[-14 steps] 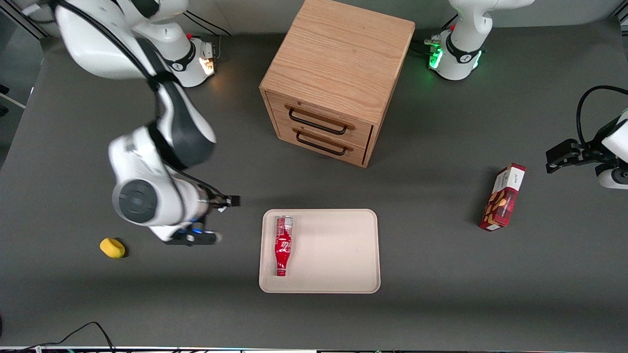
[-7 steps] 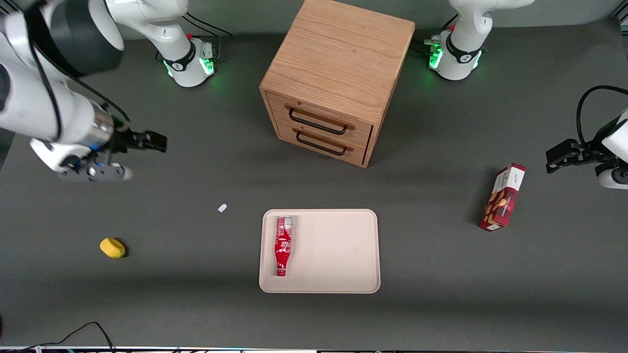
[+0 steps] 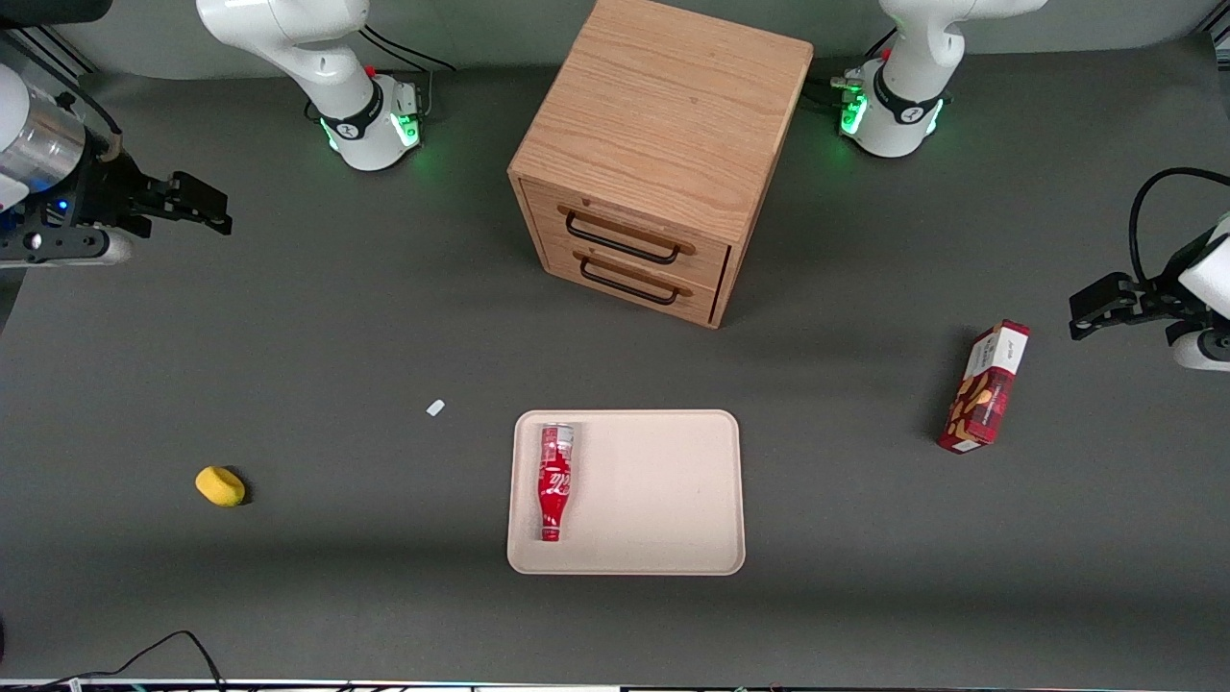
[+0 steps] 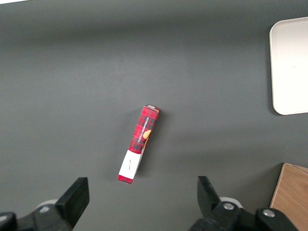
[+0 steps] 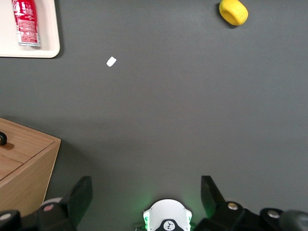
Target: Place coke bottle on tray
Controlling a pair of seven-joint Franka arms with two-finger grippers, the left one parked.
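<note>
I see a matt dark-grey surface. The tray looks like smooth matt cream plastic. The coke bottle has a glossy red wrap and a silvery base end. The cabinet is grained wood with dark handles. The snack box is printed card. My hand, at the working arm's end of the surface, is matt black with its fingers apart.

front overhead, wrists downward, all sharing tray.

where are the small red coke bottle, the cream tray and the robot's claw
small slim red coke bottle (image 3: 554, 483), front view, red label at mid-body
large flat cream-beige rectangular tray (image 3: 663, 490), front view, bare floor
right arm's black claw (image 3: 202, 204), front view, open fingertips, toward the working arm's end
</note>
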